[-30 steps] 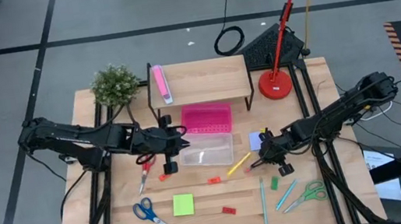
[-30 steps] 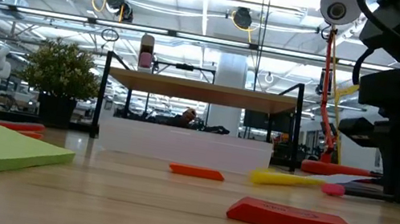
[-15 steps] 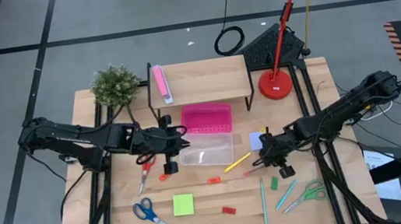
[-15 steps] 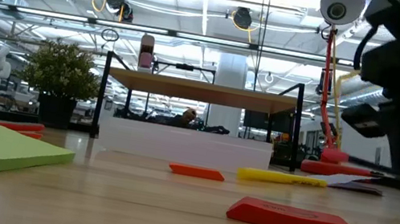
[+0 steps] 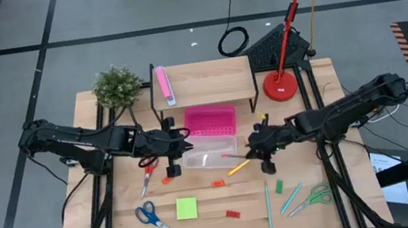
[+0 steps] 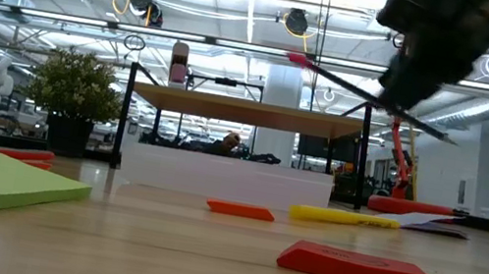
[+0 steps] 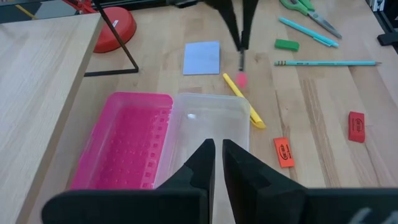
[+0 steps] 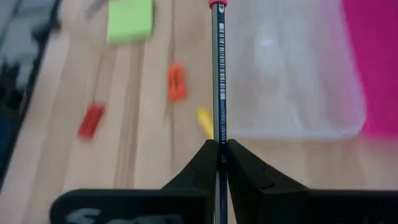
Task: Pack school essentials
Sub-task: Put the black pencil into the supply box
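Right gripper (image 8: 219, 144) pinches a dark pencil (image 8: 216, 74) above the clear box (image 8: 292, 81); left gripper (image 7: 217, 149) closed, empty.

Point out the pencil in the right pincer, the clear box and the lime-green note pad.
pencil (image 8: 216, 74), right wrist view, middle of its dark shaft.
clear box (image 5: 210, 158), high view, centre of its clear bottom.
lime-green note pad (image 5: 186, 208), high view, middle of its top sheet.
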`<state>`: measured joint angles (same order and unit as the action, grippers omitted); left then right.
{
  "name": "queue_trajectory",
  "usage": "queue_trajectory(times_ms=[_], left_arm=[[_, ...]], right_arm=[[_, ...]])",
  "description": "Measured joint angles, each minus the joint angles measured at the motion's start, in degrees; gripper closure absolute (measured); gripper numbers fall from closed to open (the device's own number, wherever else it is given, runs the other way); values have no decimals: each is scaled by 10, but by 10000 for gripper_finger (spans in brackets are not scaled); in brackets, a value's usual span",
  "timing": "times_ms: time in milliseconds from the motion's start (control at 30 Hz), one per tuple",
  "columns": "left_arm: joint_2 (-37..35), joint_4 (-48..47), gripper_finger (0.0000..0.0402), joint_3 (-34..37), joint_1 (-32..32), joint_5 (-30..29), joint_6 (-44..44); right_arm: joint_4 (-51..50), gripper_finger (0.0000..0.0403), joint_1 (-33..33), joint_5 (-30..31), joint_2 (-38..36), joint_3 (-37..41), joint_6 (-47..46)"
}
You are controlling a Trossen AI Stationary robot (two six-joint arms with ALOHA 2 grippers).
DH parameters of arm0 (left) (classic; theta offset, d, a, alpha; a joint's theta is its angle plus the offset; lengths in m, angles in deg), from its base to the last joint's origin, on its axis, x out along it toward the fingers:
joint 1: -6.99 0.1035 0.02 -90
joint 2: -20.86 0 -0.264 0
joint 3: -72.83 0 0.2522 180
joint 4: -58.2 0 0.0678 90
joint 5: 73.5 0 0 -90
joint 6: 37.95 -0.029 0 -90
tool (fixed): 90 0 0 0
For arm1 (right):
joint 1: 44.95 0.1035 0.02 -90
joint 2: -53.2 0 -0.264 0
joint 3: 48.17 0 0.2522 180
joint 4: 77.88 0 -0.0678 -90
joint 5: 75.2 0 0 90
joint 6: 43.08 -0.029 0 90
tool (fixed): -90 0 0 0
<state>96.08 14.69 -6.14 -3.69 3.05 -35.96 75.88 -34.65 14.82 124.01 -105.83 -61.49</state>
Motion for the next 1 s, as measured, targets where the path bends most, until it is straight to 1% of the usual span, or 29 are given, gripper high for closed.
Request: queue_trajectory(times_ms=[167, 400, 567, 700, 800, 1000], left_arm=[[0, 0, 366, 0, 0, 0, 0], [0, 0, 366, 0, 0, 0, -4], [0, 0, 366, 0, 0, 0, -4], [0, 0, 366, 0, 0, 0, -3], [0, 0, 366, 0, 0, 0, -3], [0, 0, 366, 0, 0, 0, -8]], right_arm=[[89, 387, -37, 0, 13, 0, 4], [189, 387, -70, -2, 66, -1, 9], [190, 387, -80, -5, 126, -36, 17], [190, 387, -87, -30, 181, -80, 43], [171, 387, -93, -32, 216, -111, 55], [164, 387, -103, -32, 266, -134, 88]])
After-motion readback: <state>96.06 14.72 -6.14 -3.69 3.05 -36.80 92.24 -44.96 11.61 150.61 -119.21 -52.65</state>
